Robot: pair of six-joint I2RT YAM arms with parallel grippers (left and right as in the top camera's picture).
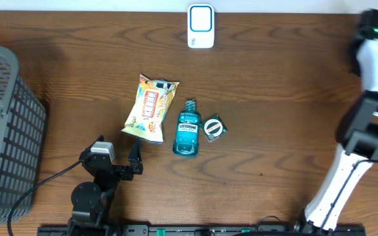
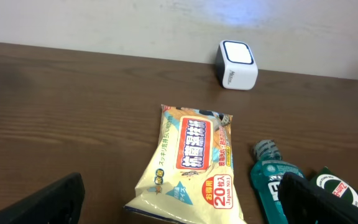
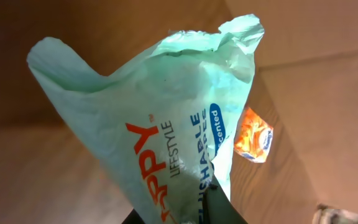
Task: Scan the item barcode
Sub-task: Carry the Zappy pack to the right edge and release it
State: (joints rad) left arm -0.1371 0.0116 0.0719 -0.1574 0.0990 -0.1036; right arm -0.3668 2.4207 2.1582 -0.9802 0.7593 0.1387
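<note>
Right gripper (image 3: 194, 214) clamps the pale green pack (image 3: 166, 124) aloft near the desk's right edge; left gripper (image 1: 113, 152) released by the front edge. Risk: limp film folds, hiding its barcode from the back-edge scanner (image 1: 201, 26).

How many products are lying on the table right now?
4: yellow wipes pack left of centre; Listerine bottle right beside it; small green packet at the bottle's right; orange-and-white packet beyond the held bag. A pale green bag is held in the right gripper, off the table. The basket may hide more.
</note>
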